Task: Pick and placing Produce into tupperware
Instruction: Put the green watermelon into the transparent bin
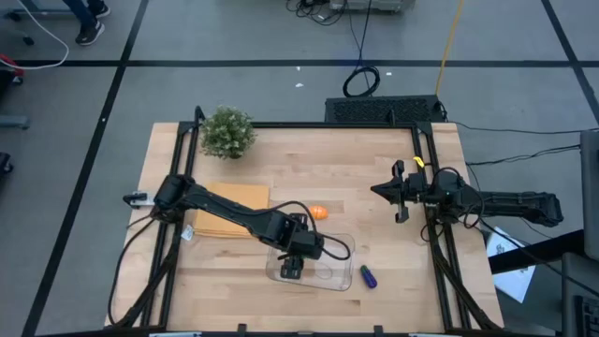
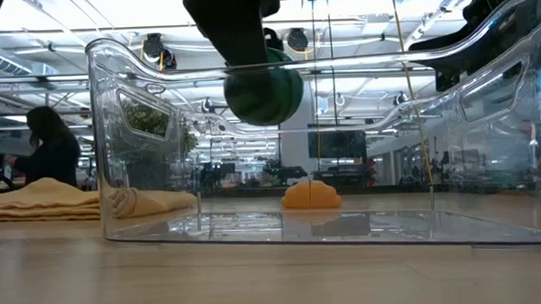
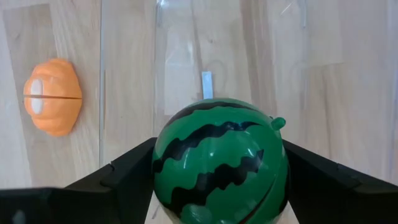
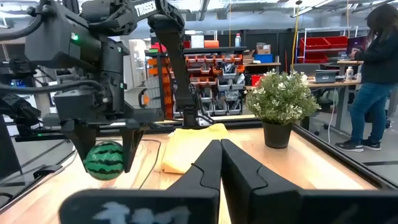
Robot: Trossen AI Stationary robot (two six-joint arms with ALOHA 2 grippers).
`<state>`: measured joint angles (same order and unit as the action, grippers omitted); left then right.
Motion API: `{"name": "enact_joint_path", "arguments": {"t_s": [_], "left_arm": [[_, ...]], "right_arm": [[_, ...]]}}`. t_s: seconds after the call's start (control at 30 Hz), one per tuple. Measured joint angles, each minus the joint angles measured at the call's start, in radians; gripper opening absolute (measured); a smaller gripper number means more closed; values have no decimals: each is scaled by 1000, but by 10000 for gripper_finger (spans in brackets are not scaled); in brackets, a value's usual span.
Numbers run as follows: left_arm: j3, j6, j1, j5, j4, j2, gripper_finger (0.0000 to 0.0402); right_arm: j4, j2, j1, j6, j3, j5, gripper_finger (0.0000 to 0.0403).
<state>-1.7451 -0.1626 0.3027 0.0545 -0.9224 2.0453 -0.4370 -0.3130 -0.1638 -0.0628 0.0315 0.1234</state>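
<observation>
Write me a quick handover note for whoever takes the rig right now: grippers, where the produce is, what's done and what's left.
Left gripper: jaws shut on the green striped watermelon ball, held above the clear plastic rectangular container, not yet released.
Right gripper: jaws shut, empty, waiting at the right side of the table.
Orange oval piece: on the wooden table, just beyond the container.
Blue-purple elongated piece: on the table, right of the container.
Done: nothing in the container.
Left: drop the ball, then place the other two.

The pale wooden tabletop [image 1: 309, 178] carries a clear plastic tupperware [image 1: 329, 274], an orange oval [image 1: 319, 212], a blue-purple piece [image 1: 368, 277], a tan folded cloth [image 1: 225, 211] and a leafy potted plant [image 1: 227, 133].
</observation>
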Motion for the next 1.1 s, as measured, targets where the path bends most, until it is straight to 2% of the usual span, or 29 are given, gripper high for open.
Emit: {"name": "enact_joint_path", "arguments": {"t_s": [0.7,1.1], "left_arm": [[5,-3,27,-9,4,40,296],[6,38,27,-54,-11,72,296]], "right_arm": [[-4,-3,0,0,0,0,0],[-7,-3,0,-3,0,0,0]]}}
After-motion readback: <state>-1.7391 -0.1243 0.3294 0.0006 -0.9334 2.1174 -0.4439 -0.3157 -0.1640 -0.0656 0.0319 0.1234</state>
